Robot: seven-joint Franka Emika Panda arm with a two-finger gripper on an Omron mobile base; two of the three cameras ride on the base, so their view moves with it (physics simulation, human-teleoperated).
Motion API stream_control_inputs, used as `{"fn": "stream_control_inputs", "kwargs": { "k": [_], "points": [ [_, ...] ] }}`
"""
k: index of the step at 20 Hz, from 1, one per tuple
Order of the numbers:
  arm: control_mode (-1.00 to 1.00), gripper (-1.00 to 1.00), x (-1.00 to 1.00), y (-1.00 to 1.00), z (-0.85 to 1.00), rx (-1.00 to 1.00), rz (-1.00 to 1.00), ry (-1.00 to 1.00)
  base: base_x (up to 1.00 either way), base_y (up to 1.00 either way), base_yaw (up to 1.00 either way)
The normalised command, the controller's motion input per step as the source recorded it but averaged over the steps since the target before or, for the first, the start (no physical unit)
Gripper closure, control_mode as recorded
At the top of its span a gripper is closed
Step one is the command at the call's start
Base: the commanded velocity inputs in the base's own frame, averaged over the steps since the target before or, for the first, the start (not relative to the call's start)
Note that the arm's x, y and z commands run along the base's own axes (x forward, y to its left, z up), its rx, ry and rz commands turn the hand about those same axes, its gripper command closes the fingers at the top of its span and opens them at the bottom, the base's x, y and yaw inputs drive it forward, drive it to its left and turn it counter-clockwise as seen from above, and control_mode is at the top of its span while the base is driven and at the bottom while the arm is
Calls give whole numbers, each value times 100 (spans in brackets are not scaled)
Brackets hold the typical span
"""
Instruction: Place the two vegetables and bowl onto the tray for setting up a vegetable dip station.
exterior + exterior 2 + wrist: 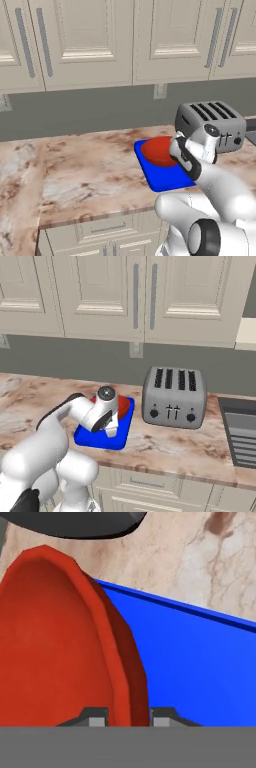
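We see the claw (126, 714) clamped on the rim of the bowl (60, 647): in the hand view one fingertip (97, 717) sits inside the red wall, the other outside it, w/ the rim pinched between them. The bowl fills the hand view from 12 to 7 o'clock, and the tray (200, 667) spreads blue from 2 to 5 o'clock under and beside it. Whether the bowl's base touches the tray or hangs just above it, we can't tell.

In the left base view the bowl (157, 150) lies over the far half of the tray (165, 182), toward its 12 o'clock end. The wrist covers the bowl's 3 o'clock side. The tray's near half, at 6 o'clock, is bare blue. The tray sits on the marbled desk (85, 170), short of the front edge.

In the right base view the hand comes down onto the bowl (121, 403) from the 7 o'clock side, so just a red sliver shows past the wrist. The tray (97, 438) shows blue at the hand's 6 and 3 o'clock.

A grey toaster (175, 397) stands on the desk at the tray's 3 o'clock, near but apart from it. A dark ribbed panel (240, 431) is set in the desk at the toaster's 3 o'clock. Cream cabinets (125, 40) hang above a grey wall w/ an outlet (160, 91) at the tray's 12 o'clock.
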Motion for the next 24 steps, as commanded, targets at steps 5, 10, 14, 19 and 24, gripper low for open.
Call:
{"fn": "stream_control_inputs", "kwargs": {
  "k": [5,10,14,19,24],
  "points": [
    [-100,100,0,11,-33,0,1,3,0,0,0],
    [-100,100,-5,1,-7,0,0,15,0,0,0],
    [-100,100,-17,5,-12,0,0,16,0,0,0],
    [-100,100,-6,8,-15,0,0,15,0,0,0],
    [-100,100,0,10,-16,0,0,11,0,0,0]
  ]
}}
